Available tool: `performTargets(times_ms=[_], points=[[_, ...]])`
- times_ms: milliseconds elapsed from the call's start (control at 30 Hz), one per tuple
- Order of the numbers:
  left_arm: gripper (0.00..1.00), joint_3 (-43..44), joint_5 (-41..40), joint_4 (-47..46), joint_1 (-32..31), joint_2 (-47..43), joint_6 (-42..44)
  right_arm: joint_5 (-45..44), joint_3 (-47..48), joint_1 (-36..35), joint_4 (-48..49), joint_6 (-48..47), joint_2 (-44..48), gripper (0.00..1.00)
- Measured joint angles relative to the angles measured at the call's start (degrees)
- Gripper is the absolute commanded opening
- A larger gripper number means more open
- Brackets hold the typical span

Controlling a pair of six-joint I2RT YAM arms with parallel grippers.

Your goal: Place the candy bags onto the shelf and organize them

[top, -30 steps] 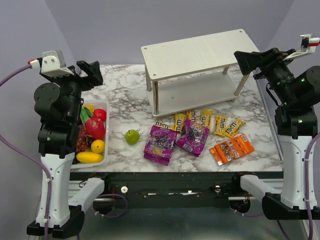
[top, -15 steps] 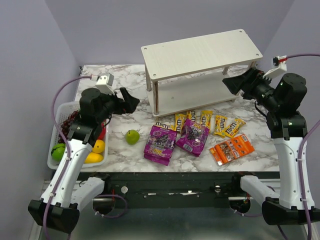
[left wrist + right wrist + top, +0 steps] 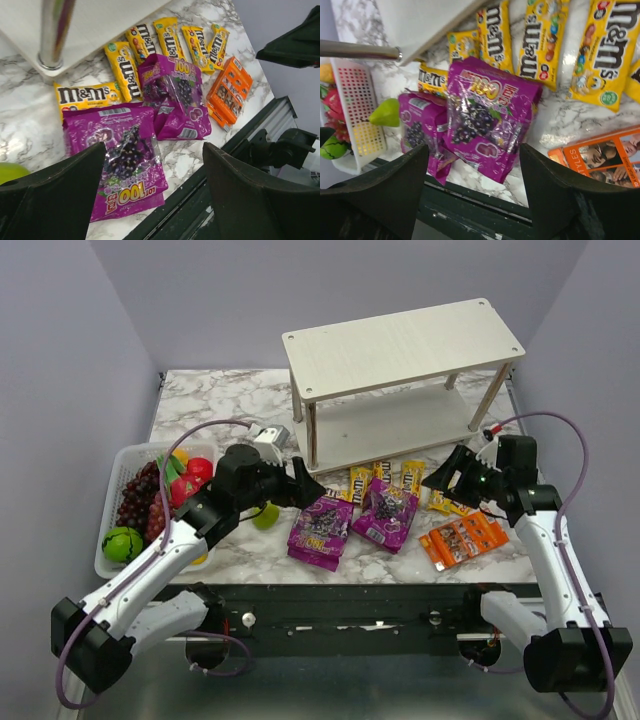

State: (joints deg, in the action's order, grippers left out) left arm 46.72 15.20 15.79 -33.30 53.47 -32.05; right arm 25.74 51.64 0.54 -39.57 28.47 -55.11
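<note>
Purple pouches [image 3: 320,528] lying between left claw [image 3: 312,488], right claw [image 3: 438,475]

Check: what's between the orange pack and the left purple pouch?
Only the other purple pouch, lying tilted between the left purple pouch and the orange pack. It shows best in the top view, and the left wrist view agrees.

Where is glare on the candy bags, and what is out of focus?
Left wrist view: glare streaks on the purple pouches, shelf leg blurred, own fingers dark and soft. Right wrist view: glare on the purple pouches and yellow packets. Top view: even light, everything sharp.
</note>
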Motion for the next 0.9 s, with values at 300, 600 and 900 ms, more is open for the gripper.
performTargets(times_ms=[300, 600, 900], points=[[0.79, -0.1, -3.0, -5.9, -7.8, 8.6, -1.6, 0.0, -12.7, -0.9, 4.5, 0.6, -2.7, 0.81], [0.79, 0.5, -6.4, -6.9, -8.5, 12.3, -1.9, 3.0, -22.9, -7.5, 16.4, 5.2, -7.3, 0.82], [0.79, 0.5, -10.2, -6.5, -8.5, 10.0, -2.4, 3.1, -26.5, -8.8, 30.8, 9.4, -11.8, 0.63]])
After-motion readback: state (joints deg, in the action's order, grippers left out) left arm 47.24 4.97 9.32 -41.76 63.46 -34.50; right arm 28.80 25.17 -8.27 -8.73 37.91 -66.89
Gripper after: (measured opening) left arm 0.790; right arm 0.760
